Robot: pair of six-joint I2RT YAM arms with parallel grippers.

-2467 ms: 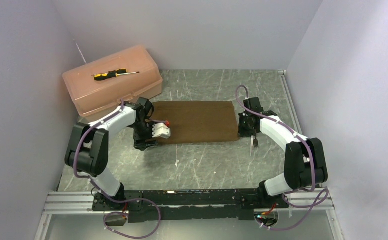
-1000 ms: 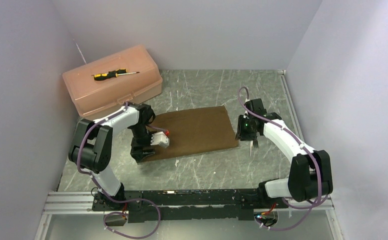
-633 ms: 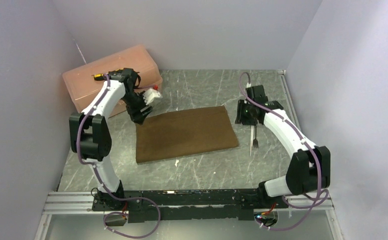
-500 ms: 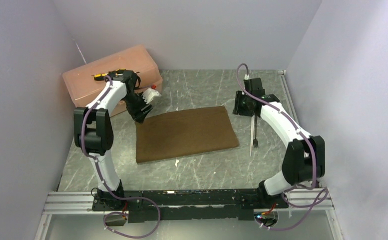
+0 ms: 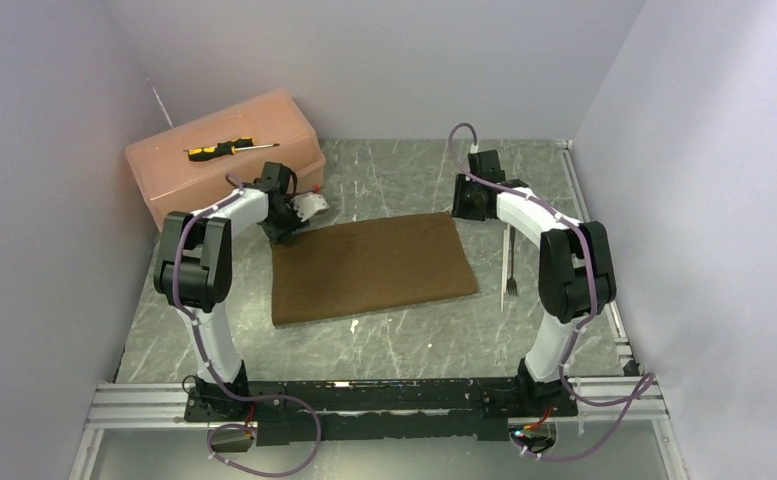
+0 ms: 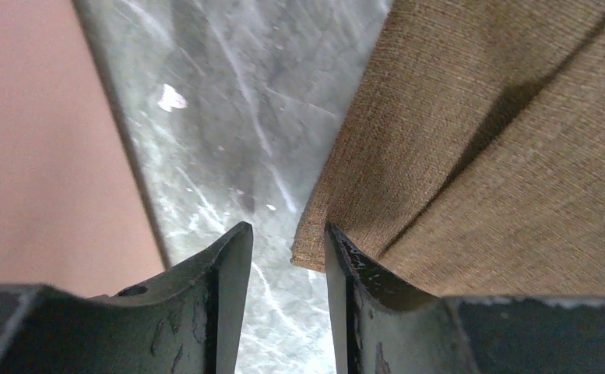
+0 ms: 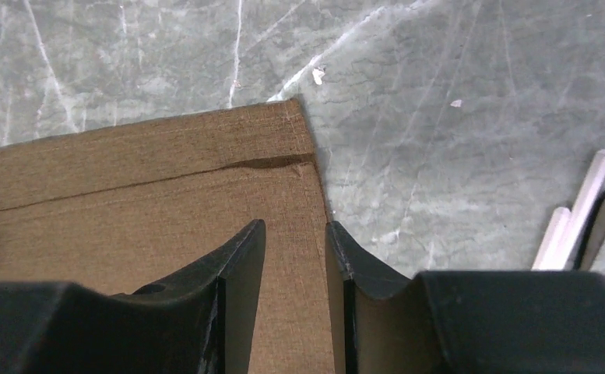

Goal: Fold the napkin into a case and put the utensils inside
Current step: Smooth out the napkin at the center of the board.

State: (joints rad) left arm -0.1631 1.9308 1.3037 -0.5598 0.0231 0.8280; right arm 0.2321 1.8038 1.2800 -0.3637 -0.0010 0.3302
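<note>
The brown napkin [image 5: 374, 268] lies flat and slightly skewed in the middle of the table, with a folded layer showing along its far edge [image 7: 167, 195]. My left gripper [image 5: 282, 236] is low at its far-left corner; in the left wrist view the jaws [image 6: 287, 241] stand partly open, and the napkin's corner [image 6: 308, 251] lies in the gap by the right finger. My right gripper [image 5: 461, 212] hovers at the far-right corner, open [image 7: 295, 238], straddling a strip of the cloth's right edge. A fork [image 5: 509, 270] lies right of the napkin. Utensil handles [image 7: 583, 204] show beside the cloth.
A pink box [image 5: 224, 160] sits at the back left, close to my left gripper, its wall [image 6: 34, 156] filling the left of that wrist view. A yellow-and-black screwdriver [image 5: 229, 150] rests on its lid. Walls enclose the grey marbled table.
Both arms moved from the napkin's side edges to its far corners. The napkin shifted and skewed, then stayed put. The fork was left on the table. The left jaws narrowed.
</note>
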